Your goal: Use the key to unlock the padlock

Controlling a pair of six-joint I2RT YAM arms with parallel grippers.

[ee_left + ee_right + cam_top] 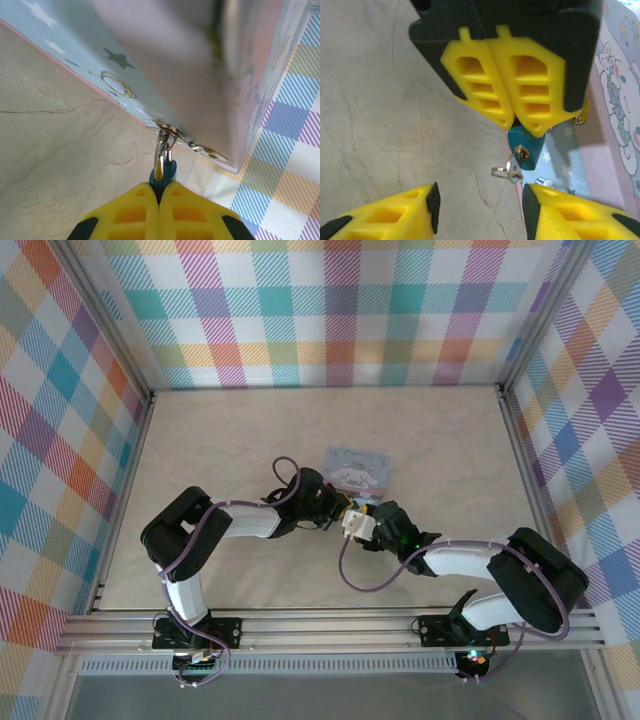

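Padlock (525, 150): we find it at tin (620, 125) edge, shackle (162, 147) through tin's hasp. Key (512, 169) at padlock's keyhole end, ring hanging, beside tin. Left gripper (160, 190): fingers pressed together, pinching padlock body. Right gripper (480, 212): fingers spread, flanking key, not touching. Both arms bent inward, wrists meeting just short of tin. Tin print: cartoon rabbit, stars.

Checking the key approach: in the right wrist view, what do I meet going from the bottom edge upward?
right gripper, jaws open → key → padlock → left gripper, shut on the padlock
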